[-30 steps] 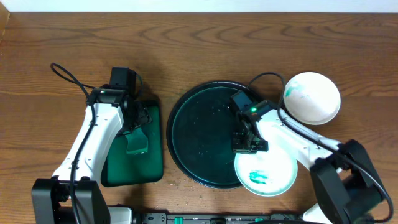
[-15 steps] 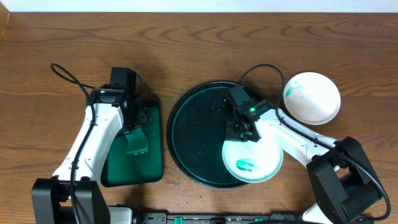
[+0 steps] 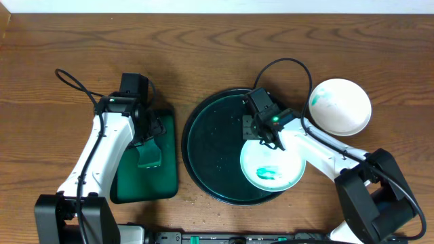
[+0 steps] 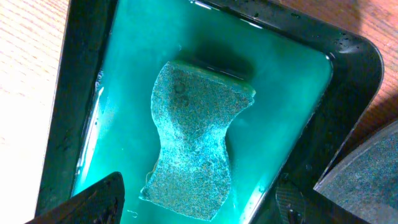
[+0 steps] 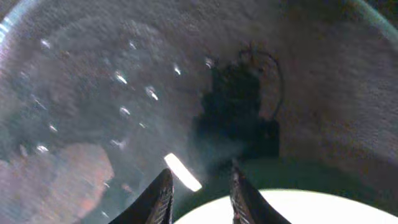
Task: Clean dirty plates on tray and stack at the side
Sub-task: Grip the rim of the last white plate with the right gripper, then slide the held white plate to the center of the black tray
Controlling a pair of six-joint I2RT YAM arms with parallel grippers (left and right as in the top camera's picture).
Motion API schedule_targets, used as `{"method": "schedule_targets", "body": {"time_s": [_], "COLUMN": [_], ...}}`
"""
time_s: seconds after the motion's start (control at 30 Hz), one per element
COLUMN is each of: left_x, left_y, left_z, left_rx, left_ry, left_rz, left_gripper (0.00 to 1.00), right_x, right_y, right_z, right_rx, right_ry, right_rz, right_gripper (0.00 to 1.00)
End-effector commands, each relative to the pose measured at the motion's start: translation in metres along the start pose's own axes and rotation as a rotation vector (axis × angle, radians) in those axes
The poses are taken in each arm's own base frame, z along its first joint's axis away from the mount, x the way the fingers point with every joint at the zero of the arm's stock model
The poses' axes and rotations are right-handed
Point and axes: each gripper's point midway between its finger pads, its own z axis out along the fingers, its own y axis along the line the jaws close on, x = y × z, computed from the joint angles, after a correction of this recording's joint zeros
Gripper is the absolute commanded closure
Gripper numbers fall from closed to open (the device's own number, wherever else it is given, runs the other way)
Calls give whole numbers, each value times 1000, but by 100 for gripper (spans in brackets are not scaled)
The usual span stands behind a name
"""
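A white plate (image 3: pixel 274 169) with a teal-green smear lies on the lower right part of the round dark tray (image 3: pixel 210 149). My right gripper (image 3: pixel 261 132) hovers at this plate's upper left rim. In the right wrist view its fingers (image 5: pixel 158 202) stand apart, with the plate's white rim (image 5: pixel 292 208) low between them and the wet tray floor (image 5: pixel 93 93) beyond. A second smeared plate (image 3: pixel 342 108) rests on the table to the right of the tray. My left gripper (image 3: pixel 146 134) is open above a green sponge (image 4: pixel 196 137).
The sponge (image 3: pixel 149 157) lies in a small rectangular green tray (image 3: pixel 169 149) with a teal-green floor, left of the round tray. The rectangular tray's dark rim (image 4: pixel 348 93) shows in the left wrist view. Black cables arch over both arms.
The right gripper dragged the smeared plate up and left from the tray's edge onto the tray, then its jaws parted. The left arm stayed still.
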Motion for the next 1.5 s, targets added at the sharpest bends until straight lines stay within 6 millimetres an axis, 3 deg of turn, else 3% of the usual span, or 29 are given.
{"method": "schedule_targets", "body": {"time_s": [0.0, 0.17, 0.3, 0.4, 0.53, 0.7, 0.8, 0.93, 1.13, 1.47], "left_x": [3, 3, 3, 3, 3, 3, 3, 3, 3, 3], "left_y": [3, 3, 3, 3, 3, 3, 3, 3, 3, 3], "left_z": [3, 3, 3, 3, 3, 3, 3, 3, 3, 3], "left_rx": [-13, -13, -13, -12, -13, -12, -12, -12, -13, -12], "left_ry": [11, 10, 10, 10, 10, 10, 10, 10, 10, 11], "left_rz": [5, 5, 5, 5, 5, 5, 5, 5, 5, 5], "left_gripper": [22, 22, 22, 21, 21, 21, 21, 21, 21, 21], "right_x": [-27, -38, -41, -35, -25, -4, 5, 9, 10, 20], "right_y": [-2, -27, -33, -42, -64, -46, -39, -44, -66, -85], "right_z": [-21, -72, -95, -90, -75, -70, -72, -65, -43, -15], "right_rx": [27, 166, 129, 78, 29, -324, -442, -425, -288, -285], "right_ry": [-25, 74, 142, 192, 262, 324, 343, 374, 428, 513], "right_rz": [-95, -169, -367, -468, -436, -497, -517, -477, -404, -339], "right_gripper": [73, 82, 74, 73, 72, 69, 66, 66, 70, 71]}}
